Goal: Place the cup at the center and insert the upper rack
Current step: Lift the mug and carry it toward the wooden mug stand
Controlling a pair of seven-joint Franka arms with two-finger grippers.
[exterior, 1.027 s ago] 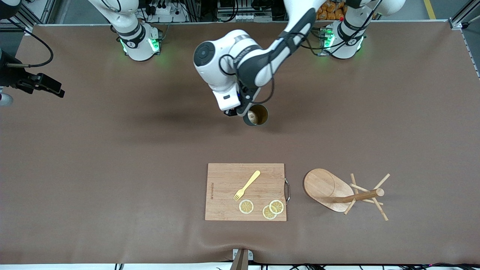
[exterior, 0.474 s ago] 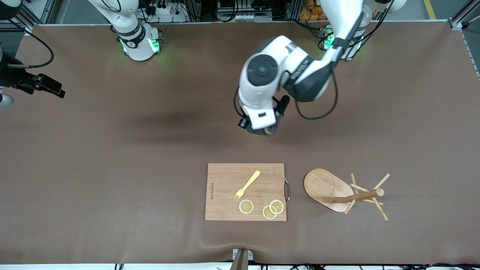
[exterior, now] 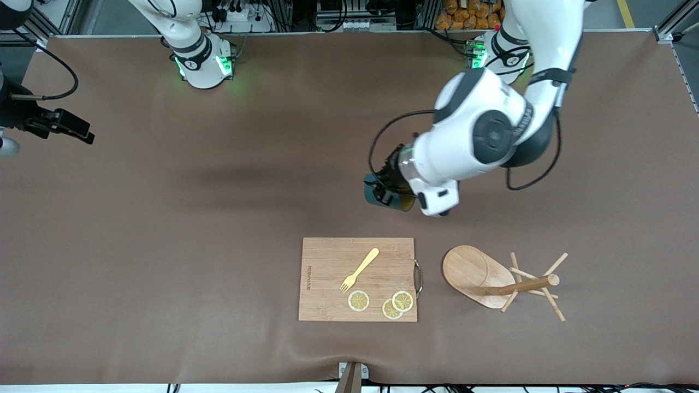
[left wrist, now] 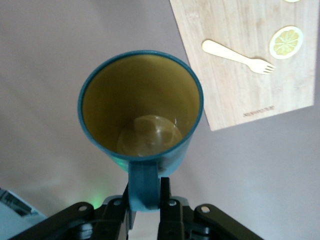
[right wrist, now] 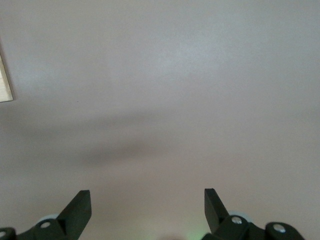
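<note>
The dark teal cup (exterior: 378,195) with a yellowish inside hangs in my left gripper (exterior: 389,188) over the bare table, above the spot just farther from the front camera than the cutting board. In the left wrist view the left gripper (left wrist: 145,189) is shut on the cup's handle (left wrist: 144,182), and I look into the cup's mouth (left wrist: 142,107). The wooden mug tree (exterior: 491,278) stands upright beside the board, toward the left arm's end. My right gripper (right wrist: 147,200) is open and empty; it waits at the right arm's end of the table (exterior: 76,130).
A wooden cutting board (exterior: 327,284) near the front edge carries a yellow fork (exterior: 360,269) and three lemon slices (exterior: 397,304). The board (left wrist: 225,95), fork (left wrist: 237,56) and one slice (left wrist: 286,41) show in the left wrist view.
The left arm has swung the cup toward the left arm's end and closer to the cutting board, with its wrist turned. The right arm, board and mug tree have not moved.
</note>
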